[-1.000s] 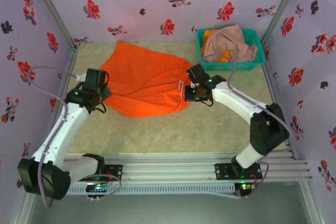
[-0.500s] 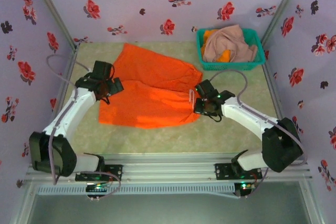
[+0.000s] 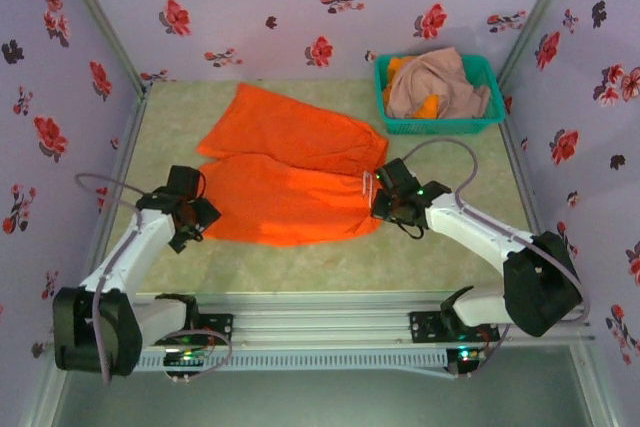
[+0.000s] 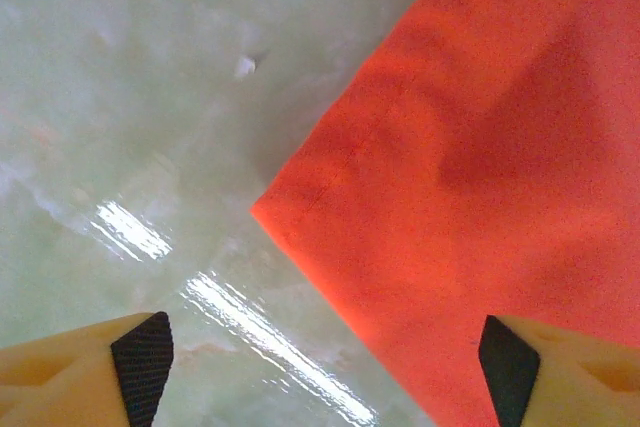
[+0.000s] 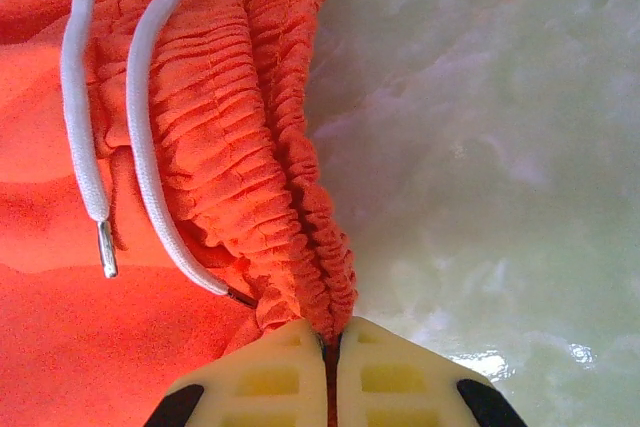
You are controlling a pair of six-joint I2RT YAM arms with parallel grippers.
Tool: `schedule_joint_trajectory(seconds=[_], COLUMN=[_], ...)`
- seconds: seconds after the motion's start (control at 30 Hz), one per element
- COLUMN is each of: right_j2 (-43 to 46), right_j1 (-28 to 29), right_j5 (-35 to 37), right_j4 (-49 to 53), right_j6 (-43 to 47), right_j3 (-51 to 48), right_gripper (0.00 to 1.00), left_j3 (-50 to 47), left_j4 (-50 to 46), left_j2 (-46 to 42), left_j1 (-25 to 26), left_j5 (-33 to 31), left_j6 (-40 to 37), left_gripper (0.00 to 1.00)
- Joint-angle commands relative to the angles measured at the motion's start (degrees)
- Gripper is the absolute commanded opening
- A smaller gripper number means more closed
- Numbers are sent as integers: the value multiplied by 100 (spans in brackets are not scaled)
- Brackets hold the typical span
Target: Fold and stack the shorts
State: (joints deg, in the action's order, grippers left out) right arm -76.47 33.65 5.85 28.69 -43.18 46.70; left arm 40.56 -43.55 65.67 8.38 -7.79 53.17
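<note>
Top external view: orange shorts point(image 3: 290, 182) lie spread on the surface point(image 3: 420, 257).
Left end effector point(image 3: 192, 217) hangs over the shorts' near-left corner, jaws spread wide and gripping nothing; right end effector point(image 5: 332, 342) is clamped tight on the gathered waistband point(image 5: 250, 147) beside the white drawstring point(image 5: 140, 147). Farther back, a teal basket point(image 3: 440, 127) holds pink-beige shorts point(image 3: 440, 77).

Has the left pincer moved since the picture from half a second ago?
Yes. The left pincer has come nearer to the front rail and now stands open over the near left corner of the orange shorts.
</note>
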Motion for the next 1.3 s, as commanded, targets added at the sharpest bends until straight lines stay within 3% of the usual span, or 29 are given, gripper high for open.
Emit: schedule_joint_trajectory(seconds=[0.0,0.43,0.6,0.67,0.97,1.13,1.27], right_j2=[165,345,369,440,1012,1241,1338], right_j1=[36,36,36,36,28,28,36], right_j5=[196,272,294,310,456,423,251], right_j4=[-126,-93,-90,-63,432,735,846], right_j6=[-70,10,10,15,241,331,397], right_j3=[-97,-224,-231,-228,92,307,315], right_gripper=[0,0,0,0,0,0,0], left_j3=[-210,-409,-168,79,1772,2480,2499], left_j4=[359,1170,1011,749,-827,-1521,-1657], left_j2=[273,1155,1151,926,-517,-716,-736], left_j1=[-30,-21,-21,-27,-51,-52,-39], left_j5=[238,220,37,-124,-844,-861,-805], left_j6=[352,422,257,88,-871,-1203,-1467], left_gripper=[73,42,9,1,0,0,3])
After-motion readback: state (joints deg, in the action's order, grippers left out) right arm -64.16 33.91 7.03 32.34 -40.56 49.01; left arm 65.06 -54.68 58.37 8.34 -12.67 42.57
